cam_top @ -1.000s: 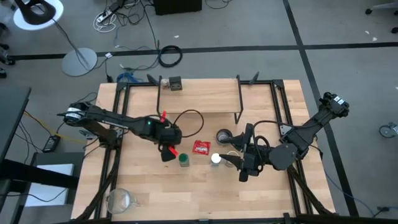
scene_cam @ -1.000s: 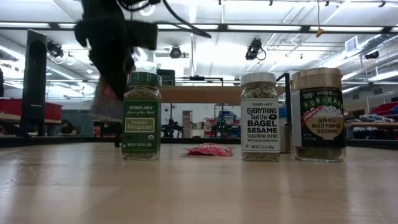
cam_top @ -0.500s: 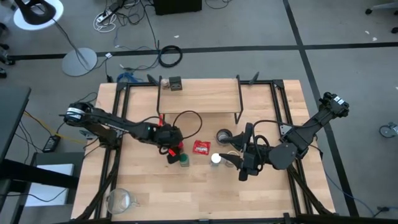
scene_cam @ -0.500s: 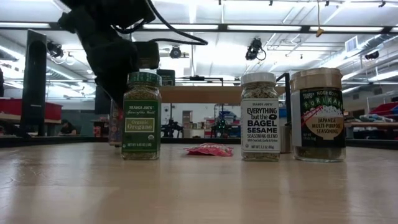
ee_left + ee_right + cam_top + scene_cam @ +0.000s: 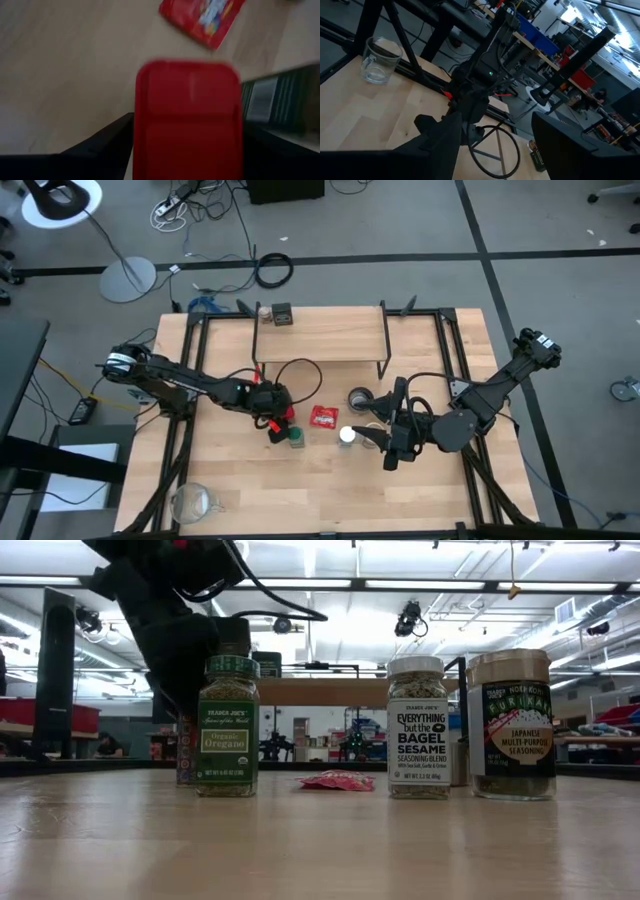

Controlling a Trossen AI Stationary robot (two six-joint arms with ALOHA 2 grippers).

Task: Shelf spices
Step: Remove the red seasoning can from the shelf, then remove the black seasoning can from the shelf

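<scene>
Left gripper (image 5: 272, 421) is low over the table just left of centre, and the wrist view fills with the red tin (image 5: 188, 120) sitting between its dark fingers (image 5: 100, 145), one flanking each side. Whether the jaws are actually pinching it or only bracketing it, I cannot tell. In the low view the tin (image 5: 186, 750) stands on the tabletop, half hidden behind the green jar (image 5: 228, 726), so the two are just beside each other, the jar at about 4 o'clock from the tin seen from above. The tin looks light and rigid, with flat painted sides that could be slick; my call is a squeeze across the two broad faces, mid-height, kept square so it does not twist or tip into the jar. The red packet (image 5: 323, 416) lies at 3 o'clock from the gripper, close by. The white-capped jar (image 5: 418, 727) and the tan-lidded jar (image 5: 510, 724) stand further right; glass by the look of it, so heavier and breakable, best taken round the body below the cap. The shelf (image 5: 320, 340) waits at 12 o'clock, a dark tin (image 5: 283, 314) on its back left corner. Right gripper (image 5: 385, 442) rests right of centre, jaws spread.
</scene>
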